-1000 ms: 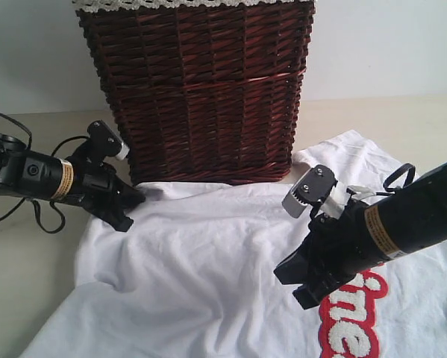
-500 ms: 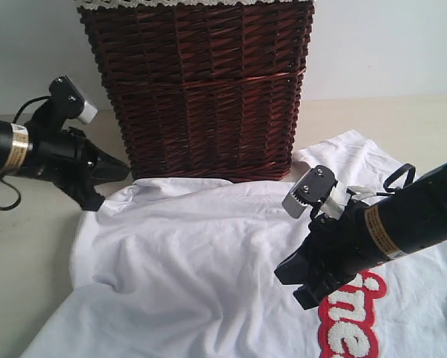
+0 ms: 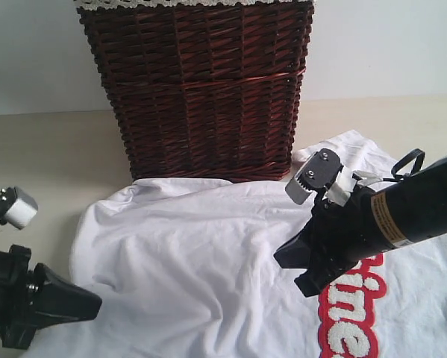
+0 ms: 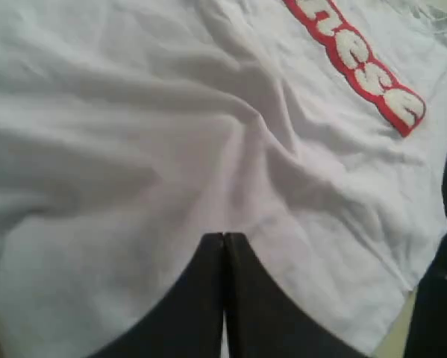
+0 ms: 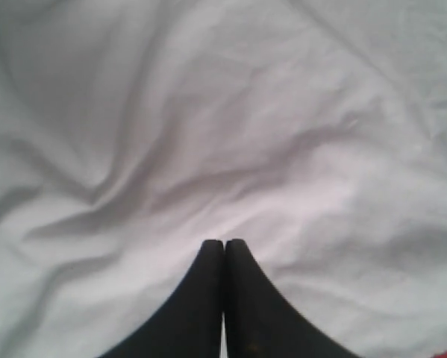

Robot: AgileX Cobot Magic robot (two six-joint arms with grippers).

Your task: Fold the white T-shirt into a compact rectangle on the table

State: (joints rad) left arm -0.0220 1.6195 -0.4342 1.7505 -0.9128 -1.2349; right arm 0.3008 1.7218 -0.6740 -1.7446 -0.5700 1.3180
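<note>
The white T-shirt (image 3: 201,253) lies spread out and rumpled on the pale desk (image 3: 51,149), printed side up, with soft creases running through its middle. Its far edge comes right up to the foot of a dark brown wicker basket (image 3: 201,89) standing at the back of the desk, and a strip of lace trim (image 3: 193,4) shows along the basket's top. On the right part of the shirt, fuzzy white lettering outlined in thick red (image 3: 348,321) runs toward the near edge; from the room side only a few letters are in sight.

The left claw (image 4: 224,239) sits low at the near left of the scene. Its two black fingers are pressed flat together with nothing between them. The tip points in over the shirt's near left edge, above plain white cloth, and I cannot tell whether it touches the fabric. A small white block (image 3: 18,207) sticks up from the arm behind it.

The right claw (image 5: 224,243) is closed as well, finger tight against finger and empty. It hangs over the right half of the shirt, angled down and toward the middle, with wrinkled white cloth under its tip and the red lettering just beside it. I cannot tell whether it rests on the cloth. A yellow label (image 3: 387,218) wraps the black arm, and a grey housing (image 3: 313,175) juts up above the wrist
</note>
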